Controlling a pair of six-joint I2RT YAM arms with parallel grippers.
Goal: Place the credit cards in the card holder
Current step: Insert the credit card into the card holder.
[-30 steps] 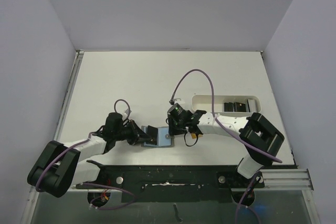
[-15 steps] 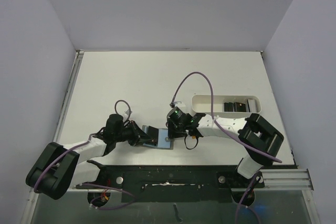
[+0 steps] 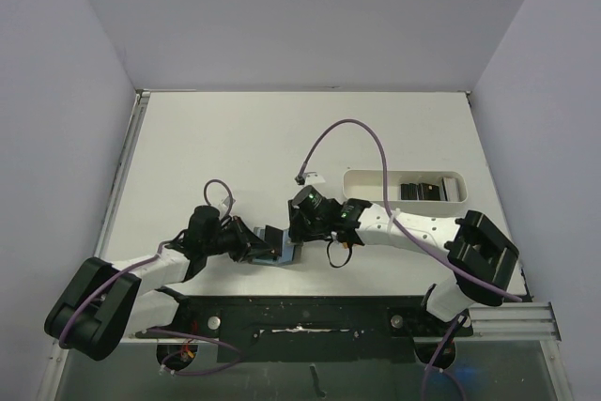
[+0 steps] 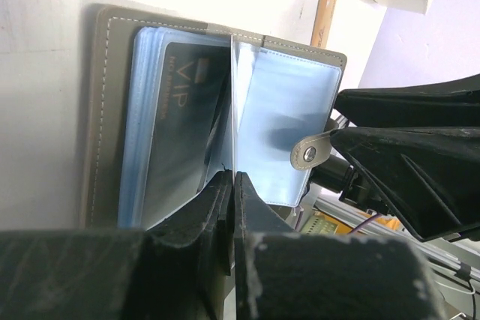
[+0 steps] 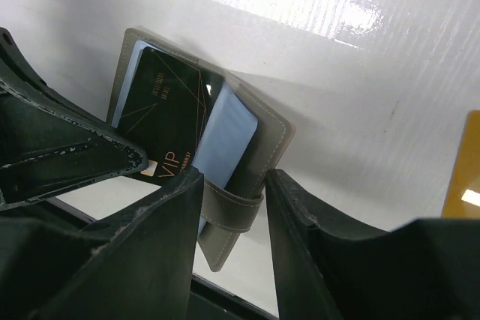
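Grey-olive covers with pale stitching are framing the card holder (image 4: 101, 110), which is lying open on the white table (image 3: 235, 147) close to its near edge, between the two arms. The left gripper (image 4: 233, 179) is clamping one dark credit card edge-on, its jaws pressing together on the thin card. Another dark credit card (image 4: 184, 103), printed VIP, is sitting among the light blue pockets, partly veiled by plastic. From the other side the right gripper (image 5: 234, 176) is straddling the snap strap (image 5: 231, 216). The strap is showing in the gap between its fingers, which are standing apart. From above, both wrists are hiding most of the holder. A yellow strip (image 5: 463, 177) is being cut off by the right wrist view's edge. Farther back, well apart, more dark cards (image 3: 421, 191) are lying in the white tray (image 3: 355, 180), too small to count.
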